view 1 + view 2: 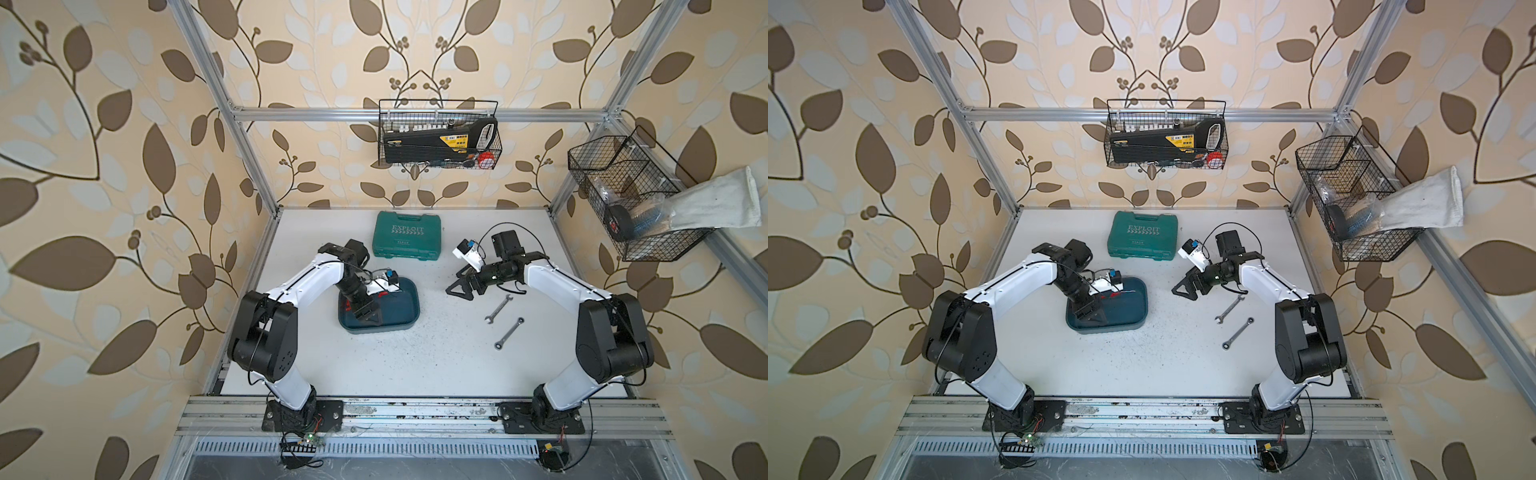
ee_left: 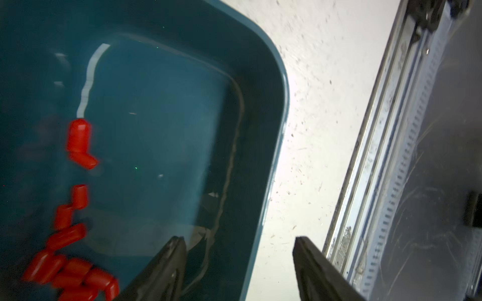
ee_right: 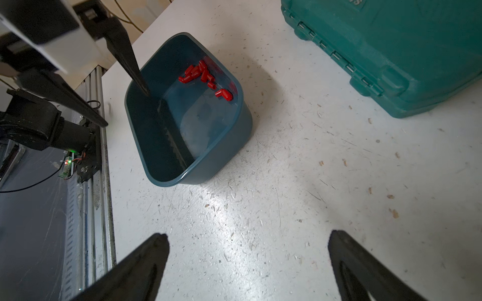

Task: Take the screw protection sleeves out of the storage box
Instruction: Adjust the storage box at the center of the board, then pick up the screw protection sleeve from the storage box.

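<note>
Showing "EXPLOIT" in pale letters on its lid, the green hard case point(image 1: 407, 240) is noted near the worktop's point(image 1: 374, 365) far edge. Left gripper point(image 2: 239, 238) is seen with jaws well apart, astride the storage box point(image 3: 221, 146) wall facing the worktop's near edge, nothing gripped; right gripper point(image 3: 249, 234) is held fully wide over bare worktop beside the box. Screw protection sleeves point(image 3: 200, 74) are found heaped on the box floor, in the corner toward the worktop's far and left edges.
</note>
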You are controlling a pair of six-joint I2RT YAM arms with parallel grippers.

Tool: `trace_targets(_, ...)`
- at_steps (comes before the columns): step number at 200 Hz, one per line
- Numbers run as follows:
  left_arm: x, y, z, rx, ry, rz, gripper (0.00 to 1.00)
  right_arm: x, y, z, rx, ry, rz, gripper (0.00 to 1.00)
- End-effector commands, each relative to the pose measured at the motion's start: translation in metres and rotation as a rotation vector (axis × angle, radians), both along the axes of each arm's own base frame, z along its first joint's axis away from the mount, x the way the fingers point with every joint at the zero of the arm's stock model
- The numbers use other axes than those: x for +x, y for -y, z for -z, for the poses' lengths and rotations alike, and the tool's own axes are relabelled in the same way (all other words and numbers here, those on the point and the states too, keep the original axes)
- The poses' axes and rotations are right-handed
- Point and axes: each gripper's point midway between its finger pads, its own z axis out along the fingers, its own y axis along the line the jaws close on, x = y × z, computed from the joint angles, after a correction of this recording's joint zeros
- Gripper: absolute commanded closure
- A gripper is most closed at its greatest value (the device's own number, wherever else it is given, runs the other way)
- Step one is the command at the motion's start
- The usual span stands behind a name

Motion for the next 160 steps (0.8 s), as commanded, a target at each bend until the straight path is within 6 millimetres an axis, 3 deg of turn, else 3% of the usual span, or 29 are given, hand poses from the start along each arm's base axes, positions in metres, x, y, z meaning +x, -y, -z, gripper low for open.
trace_targets(1, 0.023, 0.004, -0.012, -0.051, 0.07, -0.072, 0.33, 0.001, 0.003, 0.002, -0.018, -0.008, 0.005, 0.01)
trace_targets(46, 0.06, -0.006, 0.018, 0.077, 0.211, -0.104, 0.48, 0.003, 0.006, 0.001, -0.024, 0.002, 0.011, 0.01)
trace_targets(100, 0.071, 0.005, 0.048, 0.164, 0.283, -0.096, 0.61, 0.003, 0.007, 0.004, -0.017, -0.013, 0.012, 0.01)
trace_targets(160, 0.078, 0.008, 0.069, 0.245, 0.273, -0.17, 0.62, 0.003, 0.008, 0.003, -0.018, -0.007, 0.012, 0.01)
